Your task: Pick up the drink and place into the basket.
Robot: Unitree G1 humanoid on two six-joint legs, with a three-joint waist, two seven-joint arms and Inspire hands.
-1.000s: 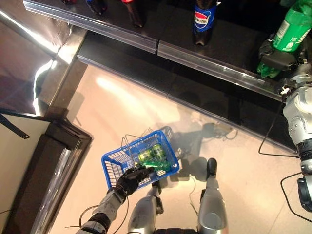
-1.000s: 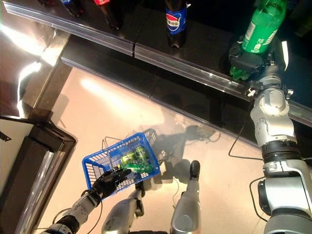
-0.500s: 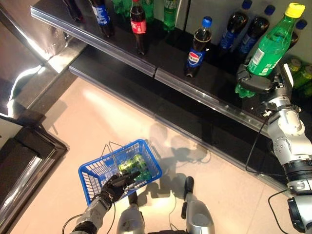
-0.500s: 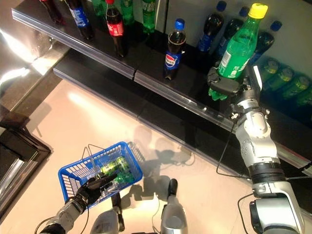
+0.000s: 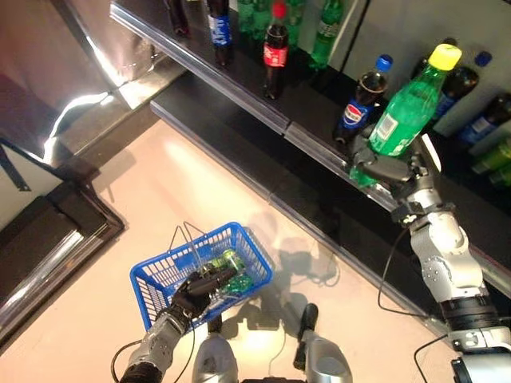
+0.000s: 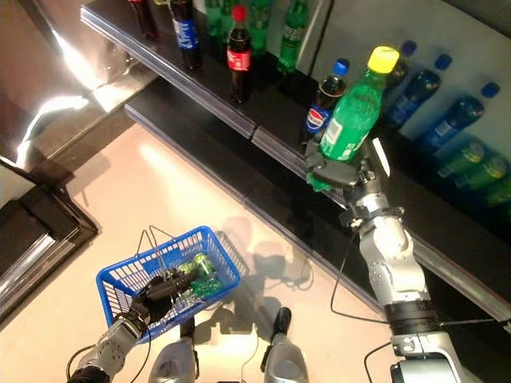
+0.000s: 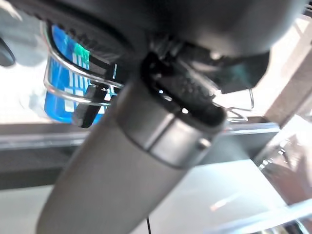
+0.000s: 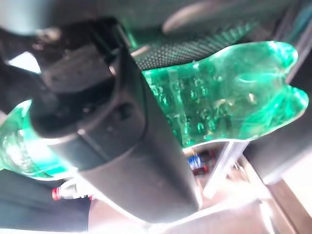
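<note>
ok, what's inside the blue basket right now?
Green drinks lie in the blue basket, which the left hand holds by its handle. The hand hides part of them, so no reliable count.

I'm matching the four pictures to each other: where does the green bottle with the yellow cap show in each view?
Left eye view: green bottle, upper right, held in the right robot hand.
Right eye view: right of centre, near the top.
Left wrist view: not in it.
Right wrist view: its green base is at the right.
Shared landmark: blue basket, held by the left robot hand.
</note>
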